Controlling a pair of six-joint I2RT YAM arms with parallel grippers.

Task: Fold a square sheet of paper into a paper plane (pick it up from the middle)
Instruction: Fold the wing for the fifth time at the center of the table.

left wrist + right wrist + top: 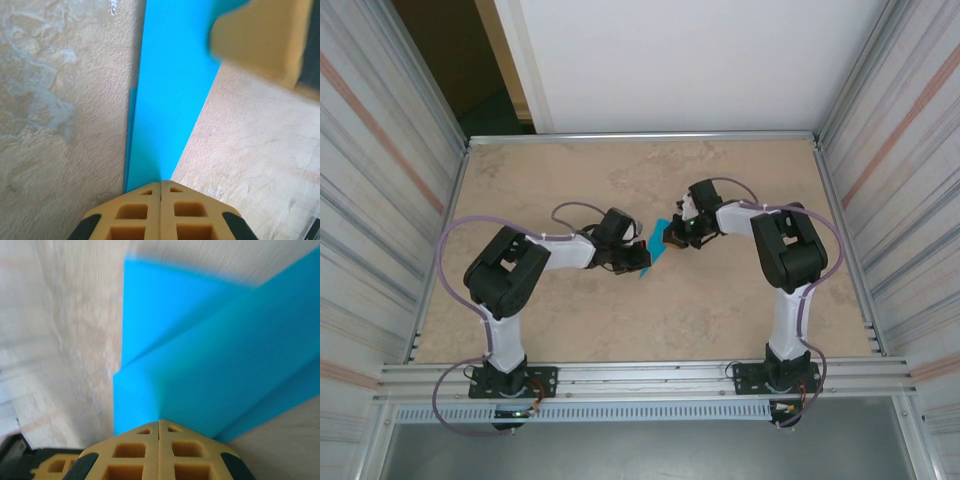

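Since the part-folded turquoise paper sheet (660, 240) looks light, floppy and tear-prone, left jaws and right jaws each pinch one end; I'd grip on creases, pull gently.

No word, label, brand, number or sign can be read anywhere. The blue paper (170, 100) is plain on every face that shows, and the table top (720, 320) around it carries only pale stone-like veining, no print.
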